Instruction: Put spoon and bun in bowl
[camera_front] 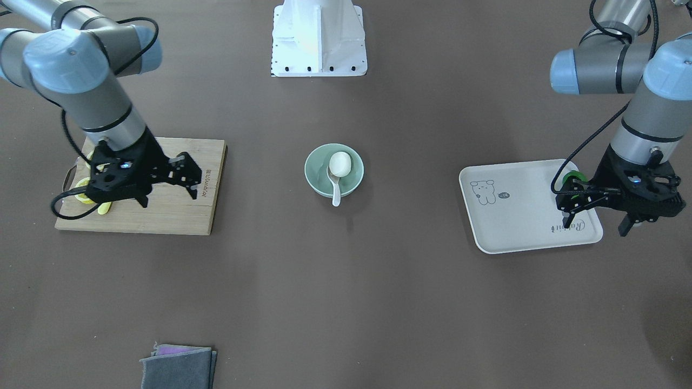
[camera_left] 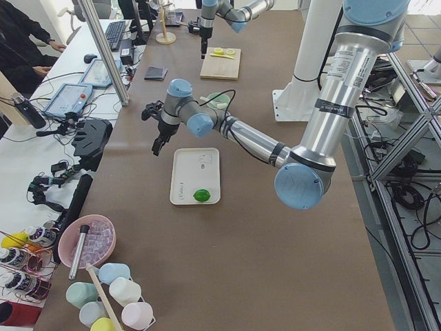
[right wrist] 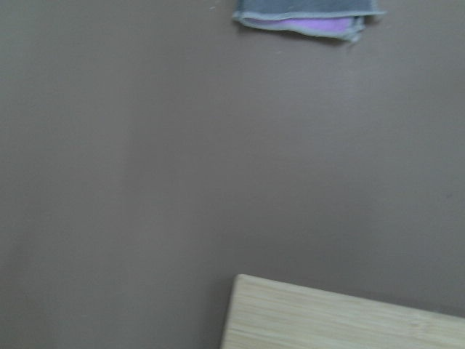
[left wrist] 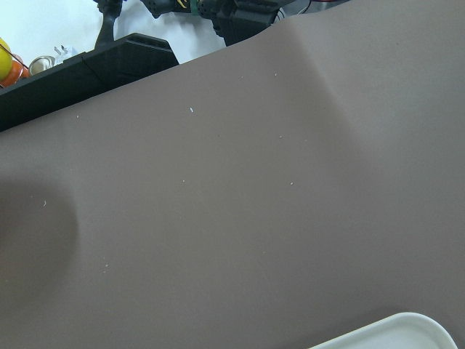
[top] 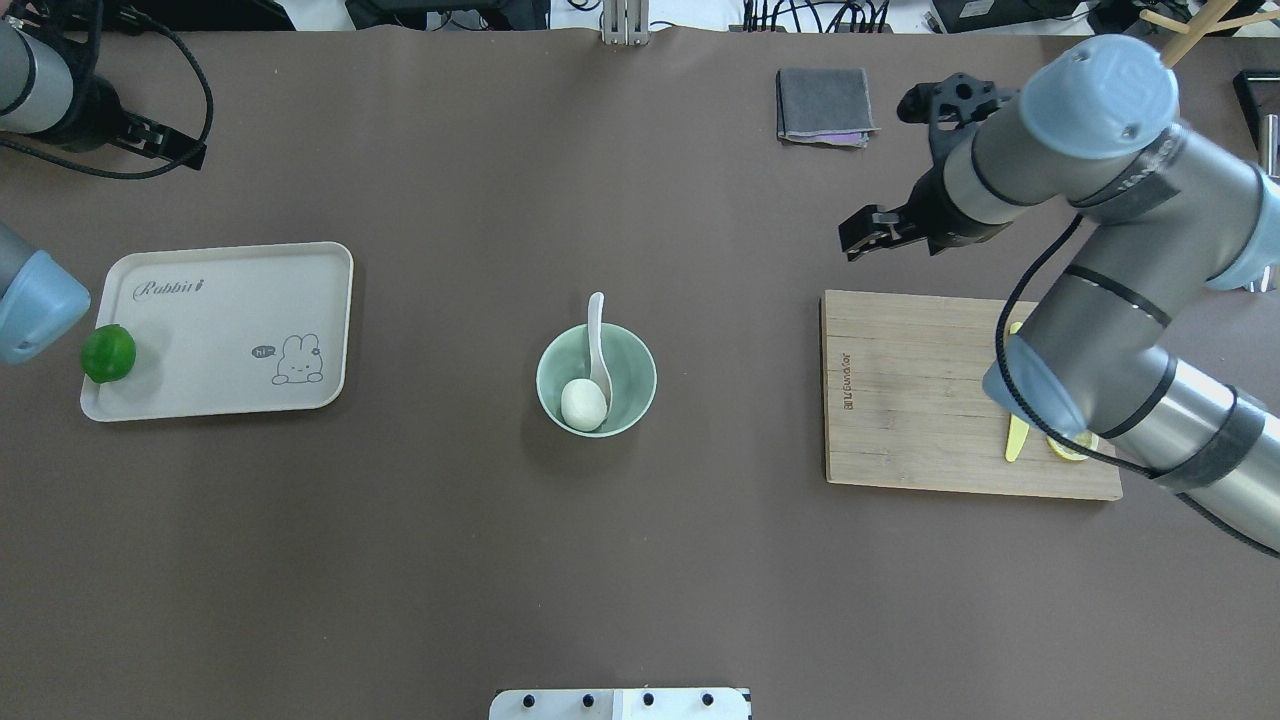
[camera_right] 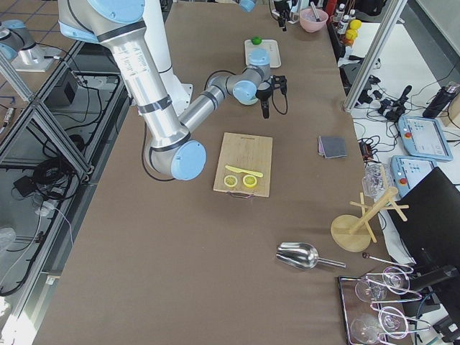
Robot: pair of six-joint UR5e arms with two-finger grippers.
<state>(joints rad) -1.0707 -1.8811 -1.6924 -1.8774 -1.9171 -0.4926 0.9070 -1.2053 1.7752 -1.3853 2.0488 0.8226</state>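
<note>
Counter at one moment. The bowl [top: 638, 362] stands at the middle of the counter. The bun [top: 583, 404] lies inside it on the robot's side. The spoon [top: 597, 335] has its scoop in the bowl just beside the bun, and its handle leans over the rim toward the operators' edge.

The right gripper [top: 876, 178], fingers wide apart and empty, hangs above the cutting board [top: 920, 400] toward the right end. The board carries a yellow knife [top: 1016, 440].

The left gripper [camera_front: 594, 226], fingers likewise apart and empty, hangs near the left end by the tray [top: 220, 300], which holds a lime [top: 108, 353]. A folded cloth [top: 823, 105] lies near the operators' edge.
</note>
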